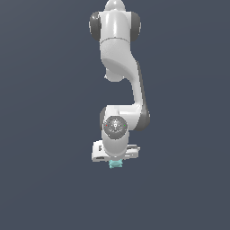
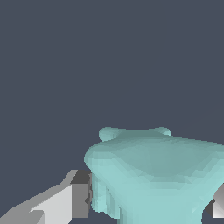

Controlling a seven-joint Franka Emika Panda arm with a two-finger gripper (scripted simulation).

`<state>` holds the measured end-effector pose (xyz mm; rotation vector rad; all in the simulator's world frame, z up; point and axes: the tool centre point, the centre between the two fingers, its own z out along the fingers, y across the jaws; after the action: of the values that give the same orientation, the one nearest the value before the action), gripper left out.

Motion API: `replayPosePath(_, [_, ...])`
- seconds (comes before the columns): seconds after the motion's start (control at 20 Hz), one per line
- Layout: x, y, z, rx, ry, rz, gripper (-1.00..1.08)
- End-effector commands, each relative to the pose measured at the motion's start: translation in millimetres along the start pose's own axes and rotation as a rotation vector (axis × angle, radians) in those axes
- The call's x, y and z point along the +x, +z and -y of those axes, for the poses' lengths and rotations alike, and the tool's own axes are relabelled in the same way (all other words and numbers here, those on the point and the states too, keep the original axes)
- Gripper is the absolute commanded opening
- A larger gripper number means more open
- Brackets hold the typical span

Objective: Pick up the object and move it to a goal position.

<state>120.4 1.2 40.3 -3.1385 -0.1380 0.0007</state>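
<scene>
The object (image 1: 115, 164) is a small pale teal lumpy blob with little nubs. In the exterior view it sits right under the white gripper (image 1: 115, 160), which points down and hides the object's top. In the wrist view the object (image 2: 153, 162) fills the space between the two fingers. One finger's pad (image 2: 81, 194) lies against one side of it, and the other finger (image 2: 218, 204) shows at the picture's edge against the opposite side. The gripper (image 2: 148, 203) looks shut on the object.
The white arm (image 1: 119, 54) reaches in from the exterior view's top and folds down to the wrist (image 1: 116, 126). All around is a plain dark grey-blue surface (image 1: 45, 134), with no other objects or edges in view.
</scene>
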Motion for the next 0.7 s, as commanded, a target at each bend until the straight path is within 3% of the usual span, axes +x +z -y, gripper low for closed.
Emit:
replayPosePath(0.0, [0.1,-0.2,0.0,0.000,0.000,0.000,-1.00])
replayPosePath(0.65, [-6.5,-0.7,-0.4,0.000,0.000,0.000,-1.00])
